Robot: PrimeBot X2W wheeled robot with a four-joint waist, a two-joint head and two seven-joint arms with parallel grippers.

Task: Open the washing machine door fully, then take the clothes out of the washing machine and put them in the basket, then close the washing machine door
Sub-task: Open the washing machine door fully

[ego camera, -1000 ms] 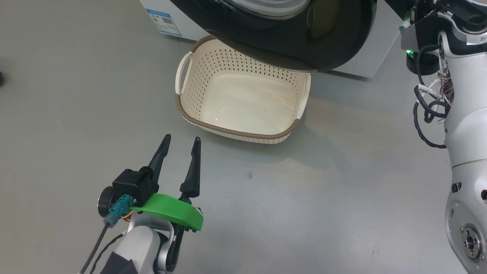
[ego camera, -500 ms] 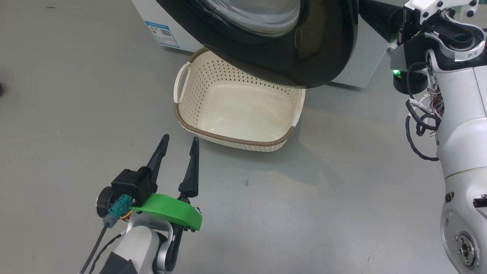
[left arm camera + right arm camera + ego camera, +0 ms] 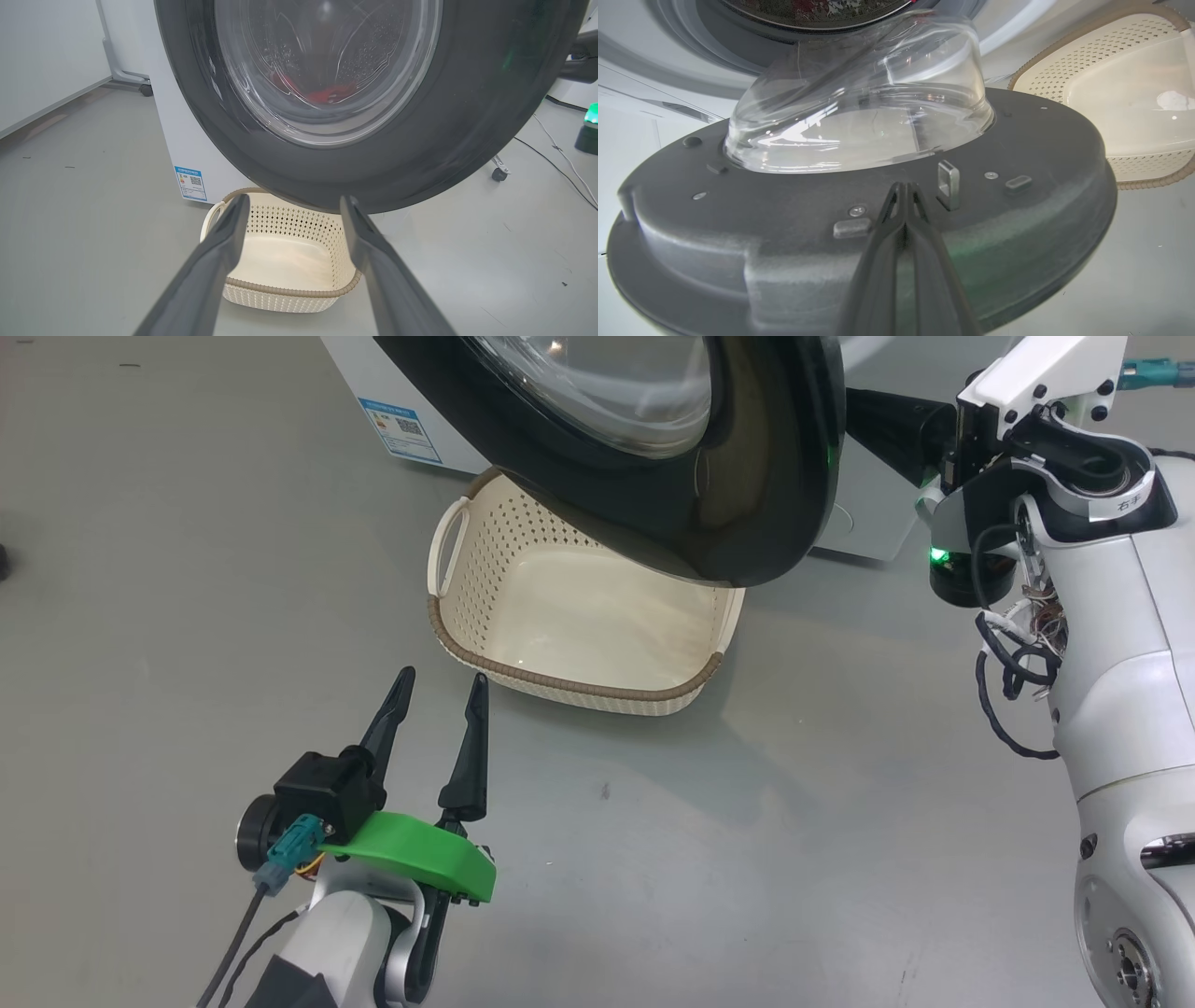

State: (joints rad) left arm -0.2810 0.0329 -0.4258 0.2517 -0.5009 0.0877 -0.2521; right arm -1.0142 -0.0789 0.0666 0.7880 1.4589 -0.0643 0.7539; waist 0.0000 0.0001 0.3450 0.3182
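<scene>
The washing machine door (image 3: 747, 495), black-rimmed with a bulging glass centre, stands partly open above the back of the basket (image 3: 467, 653). My right gripper (image 3: 903, 187) is shut, its tips pressed on the door's grey inner face (image 3: 784, 242) just below the glass bowl (image 3: 859, 107). In the head view the right gripper (image 3: 864, 413) reaches in behind the door's edge. My left gripper (image 3: 443, 677) hangs open over the floor, in front of the basket (image 3: 280, 294) and holding nothing. Red clothes (image 3: 331, 93) show through the door glass. The washing machine (image 3: 359, 369) is white.
A blue label (image 3: 400, 429) marks the machine's lower front. My pale right arm (image 3: 1120, 691) fills the right side, with loose black cables. Grey floor lies around the basket. A cable (image 3: 560, 158) and a castor (image 3: 499, 174) lie to the machine's right.
The door has swung further open, its edge moving left with my right gripper behind it. The head camera has shifted a little. My left gripper stays open and still.
</scene>
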